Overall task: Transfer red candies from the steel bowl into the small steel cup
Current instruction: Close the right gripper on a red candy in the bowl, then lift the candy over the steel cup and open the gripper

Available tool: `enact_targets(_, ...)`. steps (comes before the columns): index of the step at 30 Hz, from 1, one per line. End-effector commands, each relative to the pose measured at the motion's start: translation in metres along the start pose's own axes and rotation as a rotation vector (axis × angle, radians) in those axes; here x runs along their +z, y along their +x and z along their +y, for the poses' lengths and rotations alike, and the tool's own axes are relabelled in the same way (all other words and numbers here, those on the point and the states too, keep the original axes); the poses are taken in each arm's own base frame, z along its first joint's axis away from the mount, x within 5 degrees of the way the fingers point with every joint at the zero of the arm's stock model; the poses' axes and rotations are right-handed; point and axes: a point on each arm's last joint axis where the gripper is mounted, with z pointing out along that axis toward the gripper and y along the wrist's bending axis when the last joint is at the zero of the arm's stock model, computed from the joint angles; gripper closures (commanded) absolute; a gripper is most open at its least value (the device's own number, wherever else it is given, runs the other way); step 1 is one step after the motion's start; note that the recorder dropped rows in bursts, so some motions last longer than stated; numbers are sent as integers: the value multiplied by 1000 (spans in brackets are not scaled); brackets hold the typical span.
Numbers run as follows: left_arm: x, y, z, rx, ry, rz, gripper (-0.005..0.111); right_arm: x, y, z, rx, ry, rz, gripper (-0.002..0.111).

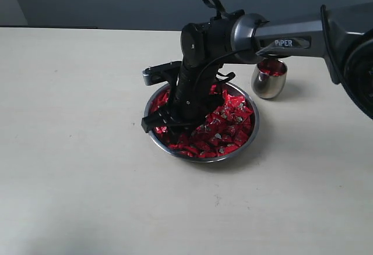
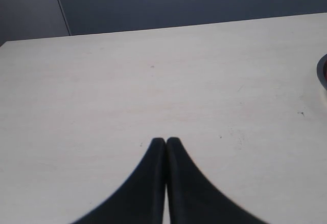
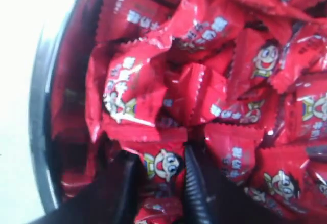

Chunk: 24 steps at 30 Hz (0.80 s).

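Note:
The steel bowl (image 1: 252, 128) in the middle of the table is heaped with red candies (image 1: 230, 121). My right gripper (image 1: 173, 127) reaches down into the bowl's left half. In the right wrist view its jaws (image 3: 159, 169) stand on either side of one red candy (image 3: 164, 158) with a cartoon face, both fingers against the wrapper. More red candies (image 3: 194, 88) lie all around, inside the bowl's rim (image 3: 38, 132). The small steel cup (image 1: 269, 84) stands upright behind the bowl to the right, with red candies inside. My left gripper (image 2: 166, 141) is shut on nothing, over bare table.
The right arm (image 1: 285, 36) stretches in from the right, passing over the cup. The bowl's edge (image 2: 322, 70) just shows in the left wrist view. Pale tabletop (image 1: 76, 150) surrounds the bowl and cup, with a dark wall behind.

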Motion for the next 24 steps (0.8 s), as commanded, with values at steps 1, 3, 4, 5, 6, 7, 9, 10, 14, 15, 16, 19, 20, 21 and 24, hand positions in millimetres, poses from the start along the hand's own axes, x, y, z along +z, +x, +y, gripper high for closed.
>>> enact_targets(1,-1,-4,0,-3,-1,-21,106,-9,-7,2,-19,6,-22,93)
enact_targets(3,-1,-4,0,-3,-1,-21,106,-12,-9,3,-25,8,-23,95)
enact_targets(4,-1,-4,0,-3,-1,-21,106,-14,-11,3,-29,11,-26,95)
enact_targets(5,-1,-4,0,-3,-1,-21,106,-15,-12,3,-33,15,-30,95)
enact_targets(6,-1,-4,0,-3,-1,-21,106,-16,-12,3,-37,19,-33,95)
enact_targets(7,-1,-4,0,-3,-1,-21,106,-16,-12,3,-38,20,-32,95)
enact_targets(9,-1,-4,0,-3,-1,-21,106,-16,-12,3,-42,26,-30,95)
enact_targets(10,-1,-4,0,-3,-1,-21,106,-16,-12,2,-46,30,-28,95)
enact_targets(14,-1,-4,0,-3,-1,-21,106,-16,-8,-1,-68,62,16,95)
enact_targets(15,-1,-4,0,-3,-1,-21,106,-17,-6,-2,-77,75,38,95)
enact_targets(16,-1,-4,0,-3,-1,-21,106,-17,-6,-3,-82,83,44,95)
enact_targets(19,-1,-4,0,-3,-1,-21,106,-17,-4,-4,-72,98,58,95)
enact_targets(20,-1,-4,0,-3,-1,-21,106,-17,-4,-4,-72,98,60,95)
enact_targets(21,-1,-4,0,-3,-1,-21,106,-17,-4,-4,-72,98,62,95)
enact_targets(24,-1,-4,0,-3,-1,-21,106,-19,-4,-4,-72,98,63,95)
